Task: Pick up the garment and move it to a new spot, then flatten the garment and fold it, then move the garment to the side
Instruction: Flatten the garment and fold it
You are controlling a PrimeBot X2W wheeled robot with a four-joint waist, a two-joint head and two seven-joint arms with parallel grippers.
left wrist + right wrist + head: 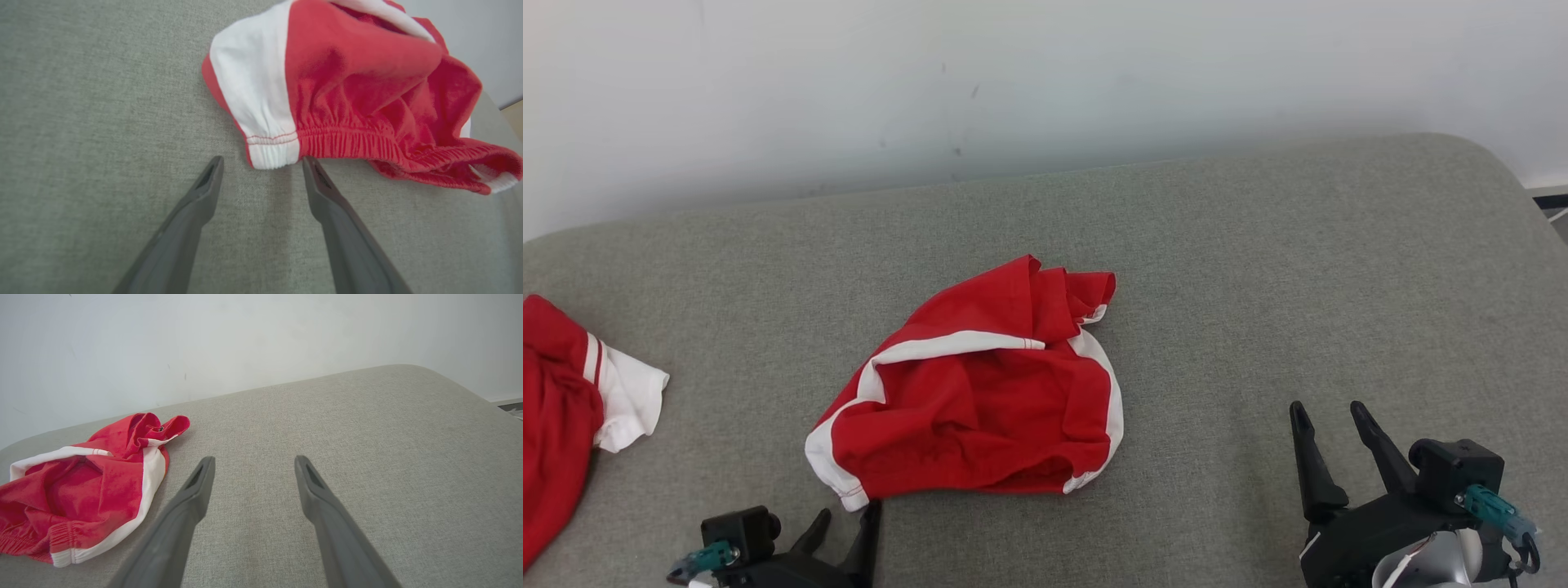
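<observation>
The garment is a pair of red shorts with white side stripes, lying crumpled in the middle of the grey cushioned surface. My left gripper is open at the lower left, its fingertips just short of the white corner of the elastic waistband. In the left wrist view the garment bunches up ahead of the open left gripper. My right gripper stands open at the lower right, well clear of the cloth. The right wrist view has the garment to the left of the open right gripper.
Another red and white piece of clothing lies at the left edge of the surface. A pale wall runs behind the surface. The surface's rounded right corner drops off toward the floor.
</observation>
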